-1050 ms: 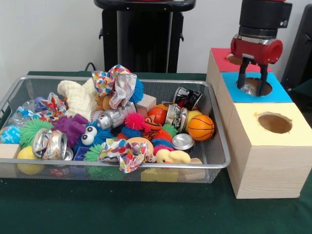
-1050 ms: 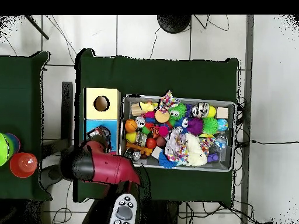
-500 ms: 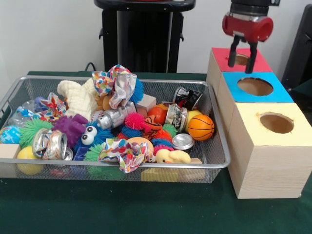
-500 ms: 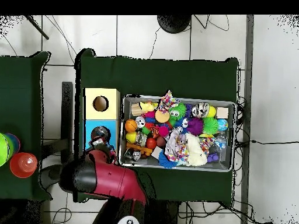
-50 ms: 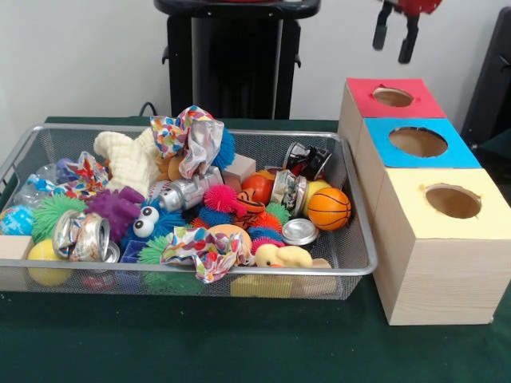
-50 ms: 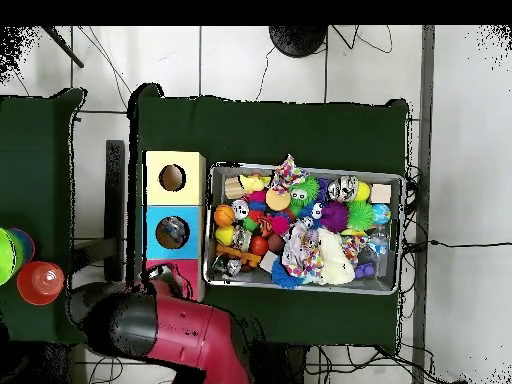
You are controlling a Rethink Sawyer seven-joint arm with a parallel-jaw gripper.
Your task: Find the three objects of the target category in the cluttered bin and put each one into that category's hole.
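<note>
My gripper (image 5: 395,38) hangs open at the top edge of the front view, high above the red box (image 5: 363,97), with nothing between its fingers. The blue box (image 5: 383,155) sits in the middle of the row, and something silvery shows inside its hole (image 6: 172,232) in the overhead view. Crushed metal cans lie in the wire bin (image 5: 271,132): one at the front left (image 5: 82,235), a silver one in the middle (image 5: 185,194), a dark one at the back right (image 5: 306,159) and another beside the small basketball (image 5: 286,188). From overhead the red arm (image 6: 180,330) hides the gripper.
A yellow box (image 5: 431,239) stands nearest the front of the row. The bin also holds spiky balls, a small basketball (image 5: 329,208), crumpled patterned cloths (image 5: 200,249), a white knit piece (image 5: 128,159), a rubber duck (image 5: 281,256) and wooden blocks. Green cloth covers the table.
The gripper rose out of the blue box's hole, moved back over the red box and climbed to the top edge. It came away with nothing in it.
</note>
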